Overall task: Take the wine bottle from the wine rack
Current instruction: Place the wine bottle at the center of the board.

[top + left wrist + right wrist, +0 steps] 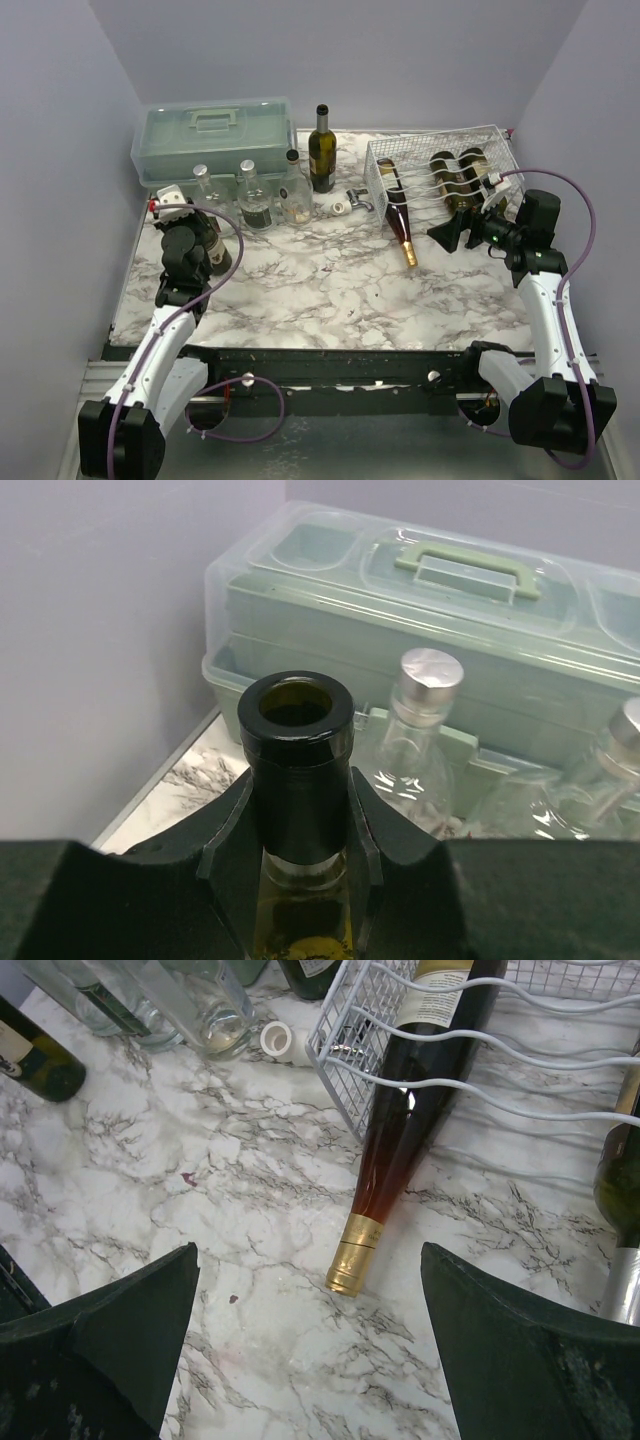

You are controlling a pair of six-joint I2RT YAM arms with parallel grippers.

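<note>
Labels (pixel 445 985) were unreadable, likely blur. Left tool (pixel 300 810) clamped upright green bottle's (pixel 297 740) neck; right tool (pixel 308 1255) hung wide open, angled down at amber bottle (pixel 410 1130) jutting from wine rack (pixel 345 1020).

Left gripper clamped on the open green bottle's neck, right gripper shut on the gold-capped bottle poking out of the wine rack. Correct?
Not quite. The right gripper is open, not shut on the gold-capped bottle: the right wrist view shows its jaws wide apart and the bottle untouched, poking out of the wine rack. The left gripper is indeed clamped on the open green bottle at its neck.
</note>
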